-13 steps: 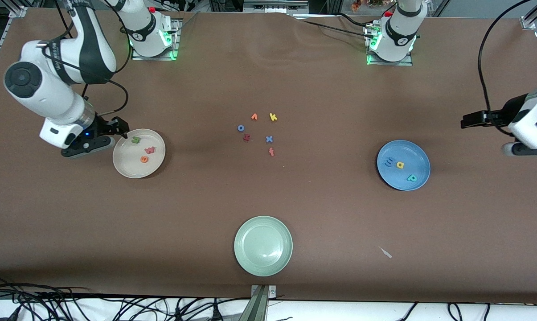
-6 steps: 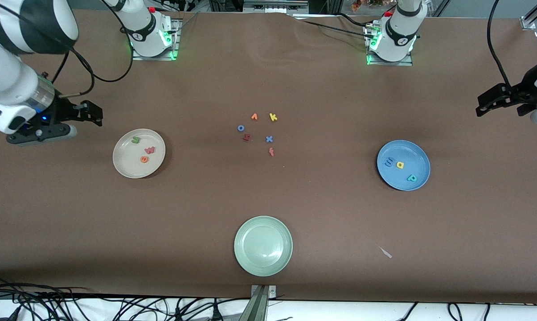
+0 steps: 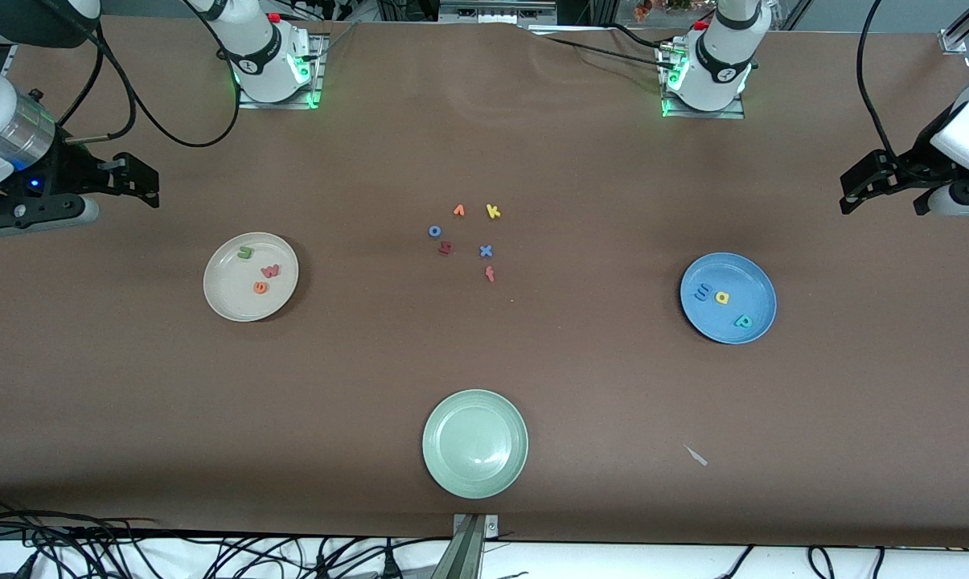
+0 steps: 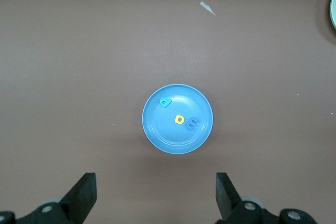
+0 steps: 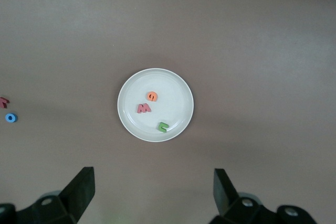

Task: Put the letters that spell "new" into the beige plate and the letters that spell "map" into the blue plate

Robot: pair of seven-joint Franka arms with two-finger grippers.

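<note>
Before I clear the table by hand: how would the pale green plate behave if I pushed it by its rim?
The pale green plate looks shallow and flat-based, so it would probably slide on the brown table cover, not tip. Nothing lies in it, so nothing should spill. It looks rigid.

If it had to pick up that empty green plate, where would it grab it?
Probably by the rim: the green plate is shallow and lies flat, far too wide to span. Tilted jaws coming from above could pinch the raised edge, one inside, one outside. Nothing lies beside it, so any side looks workable.
</note>
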